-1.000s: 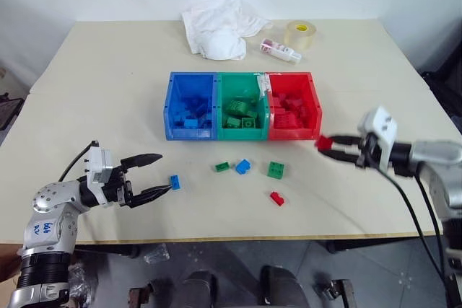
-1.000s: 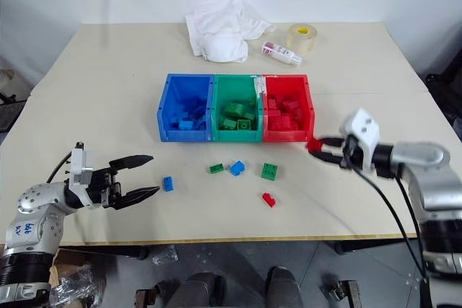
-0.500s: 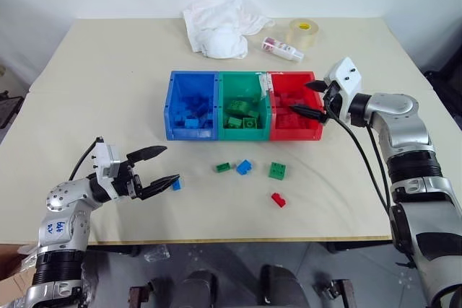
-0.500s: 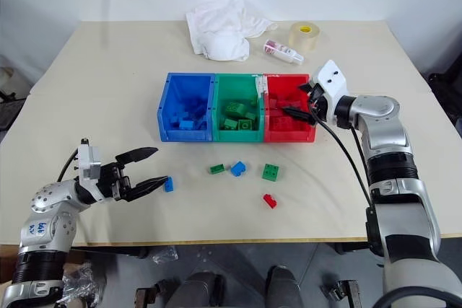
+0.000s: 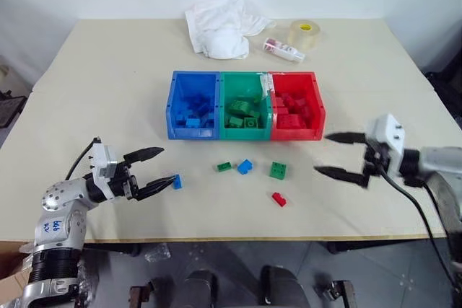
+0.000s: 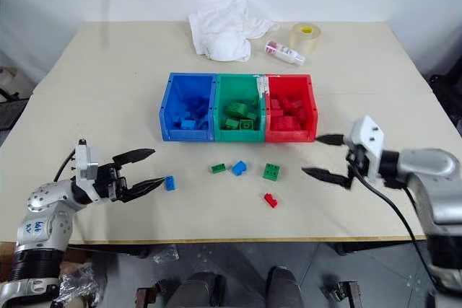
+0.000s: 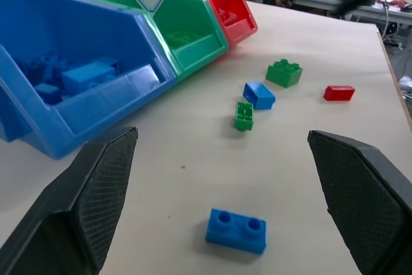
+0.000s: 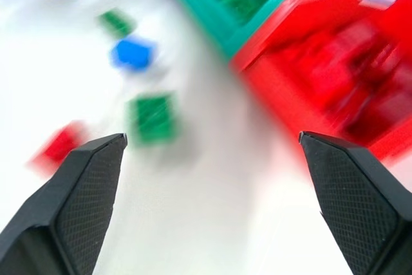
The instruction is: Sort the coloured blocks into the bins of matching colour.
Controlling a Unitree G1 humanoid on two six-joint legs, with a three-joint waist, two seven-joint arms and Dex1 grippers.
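**Sorting, five loose blocks left on the table**

Grippers first. Left gripper [image 5: 160,168] has its fingers spread wide, nothing between them, with the two-stud blue block [image 5: 176,182] lying right at the tips. In the left wrist view that block [image 7: 235,230] sits centred between the fingers [image 7: 90,191], flat on the table, studs up. Right gripper [image 5: 340,154] is also spread and empty, hanging near the table's right side, well apart from any block.

Step in hand, as I read it: right arm takes the red block. To do it well, push in low until the fingers bracket the block's flat sides, then close; it's small, so a high or skewed close will likely flick it away. Then carry it over the red bin wall before letting go.

Right arm's nearest candidates look like the red block [image 5: 277,198] and the larger green block [image 5: 277,170]. A small green block [image 5: 223,166] and a second blue block [image 5: 245,166] lie side by side nearer the bins.

Bins: blue, green bin [image 5: 244,80] and red bin [image 5: 315,102] joined in a row at mid-table. Each already holds a pile of blocks matching its colour; can't count them, no obvious strays. The green bin also has something pale at its far corner by the red bin; can't tell what.
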